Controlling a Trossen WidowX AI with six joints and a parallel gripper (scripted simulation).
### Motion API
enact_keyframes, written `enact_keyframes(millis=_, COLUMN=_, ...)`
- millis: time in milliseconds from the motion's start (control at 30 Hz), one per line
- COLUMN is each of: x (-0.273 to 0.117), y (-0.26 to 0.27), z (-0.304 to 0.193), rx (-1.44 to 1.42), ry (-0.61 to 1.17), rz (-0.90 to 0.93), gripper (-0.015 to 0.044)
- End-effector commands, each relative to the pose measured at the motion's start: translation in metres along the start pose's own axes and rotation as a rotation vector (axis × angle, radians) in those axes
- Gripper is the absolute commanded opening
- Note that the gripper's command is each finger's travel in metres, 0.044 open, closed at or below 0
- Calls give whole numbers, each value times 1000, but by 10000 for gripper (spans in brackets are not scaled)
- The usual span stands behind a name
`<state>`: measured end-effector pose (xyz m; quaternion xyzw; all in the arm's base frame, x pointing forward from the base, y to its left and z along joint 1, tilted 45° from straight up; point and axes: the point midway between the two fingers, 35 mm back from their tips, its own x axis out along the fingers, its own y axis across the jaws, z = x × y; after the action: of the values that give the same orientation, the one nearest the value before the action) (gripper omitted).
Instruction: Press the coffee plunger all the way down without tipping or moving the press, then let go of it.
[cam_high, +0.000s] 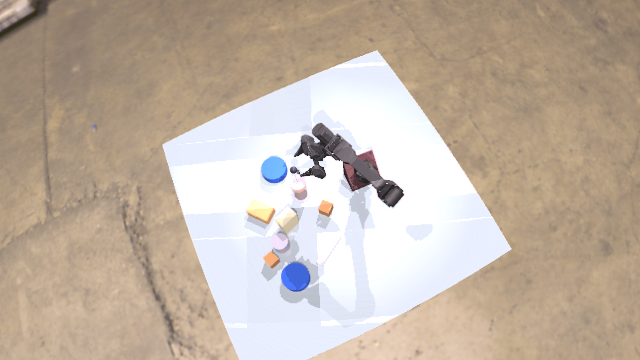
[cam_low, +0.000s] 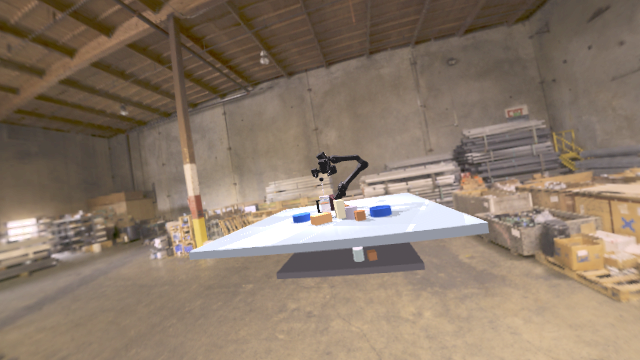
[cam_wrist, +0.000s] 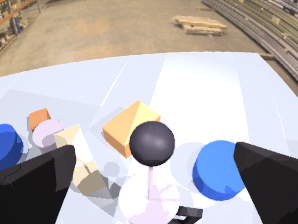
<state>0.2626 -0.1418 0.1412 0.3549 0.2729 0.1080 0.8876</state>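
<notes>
The coffee press (cam_high: 299, 191) (cam_low: 324, 204) stands upright, with a pale round lid (cam_wrist: 145, 201) and a black handle (cam_low: 318, 206) (cam_wrist: 188, 215) at its side. Its plunger is up: a thin rod rises from the lid to a black ball knob (cam_high: 294, 170) (cam_low: 321, 179) (cam_wrist: 152, 143). My gripper (cam_high: 300, 164) (cam_low: 321, 173) (cam_wrist: 156, 153) is wide open and empty, above the press. In the wrist view the knob shows midway across the gap, beyond the fingertips. The exterior view shows the knob just below the fingers. No contact shows.
One blue disc (cam_high: 274, 169) (cam_low: 301, 217) (cam_wrist: 219, 171) lies beside the press, another (cam_high: 295, 276) (cam_low: 380, 211) farther off. An orange-yellow block (cam_high: 260, 211) (cam_wrist: 119, 131), a cream block (cam_high: 287, 220) (cam_low: 340, 209), a pale cylinder (cam_high: 280, 242) (cam_wrist: 48, 133) and orange cubes (cam_high: 325, 208) (cam_high: 271, 259) stand near.
</notes>
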Motion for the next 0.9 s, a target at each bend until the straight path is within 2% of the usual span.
enact_keyframes(millis=0, x=7, y=0, z=-1, rx=2, ry=4, rz=-2, gripper=440)
enact_keyframes(millis=500, x=29, y=2, z=-1, rx=2, ry=-3, rz=3, gripper=440)
enact_keyframes(millis=867, x=29, y=2, z=-1, rx=2, ry=-3, rz=3, gripper=151)
